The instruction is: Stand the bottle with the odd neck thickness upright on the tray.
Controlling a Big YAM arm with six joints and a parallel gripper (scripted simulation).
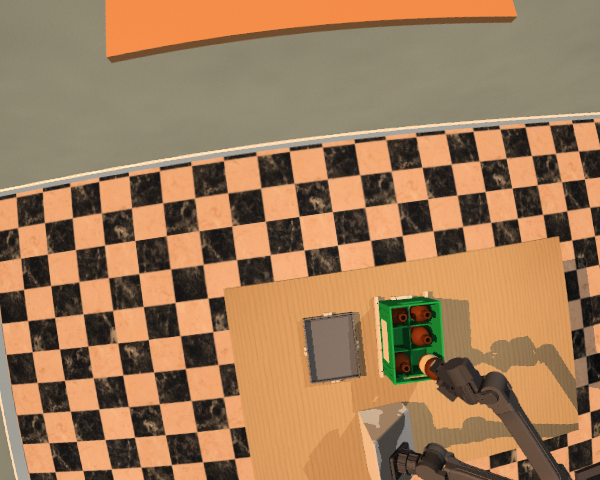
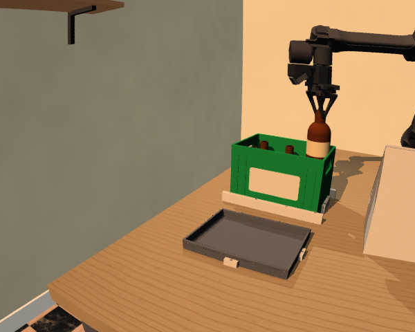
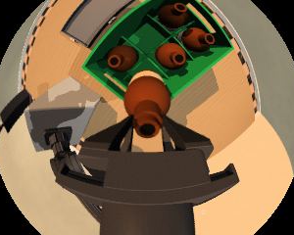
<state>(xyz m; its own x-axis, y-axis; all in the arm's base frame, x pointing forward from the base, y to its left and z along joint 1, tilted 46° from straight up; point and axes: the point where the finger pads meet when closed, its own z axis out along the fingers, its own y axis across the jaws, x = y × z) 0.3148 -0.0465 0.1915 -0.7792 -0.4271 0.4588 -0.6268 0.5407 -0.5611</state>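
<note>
My gripper [image 2: 319, 115] [image 3: 147, 118] is shut on the neck of a brown bottle [image 1: 428, 366] [image 2: 318, 133] [image 3: 147, 95]. This bottle hangs upright, partly raised out of the near-right corner cell of the green crate [image 1: 403, 378] [image 2: 275, 157] [image 3: 206, 63]. Its cream label shows above the rim; its lower end is hidden behind the crate wall. Four other brown bottles stand in the crate, among them one [image 1: 402, 361] [image 3: 122, 58] beside the held one's cell and one [image 1: 420, 335] [image 3: 171, 55] in the middle row. The dark grey tray [image 1: 331, 348] [image 2: 254, 264] [image 3: 95, 20] is empty.
Low pale strips [image 2: 272, 207] run beside the crate, on its tray side and at its ends. Small pale blocks [image 2: 231, 262] touch the tray. A large pale box [image 1: 385, 434] [image 2: 397, 207] stands near the crate, with another dark arm [image 1: 434, 457] [image 3: 61, 142] by it.
</note>
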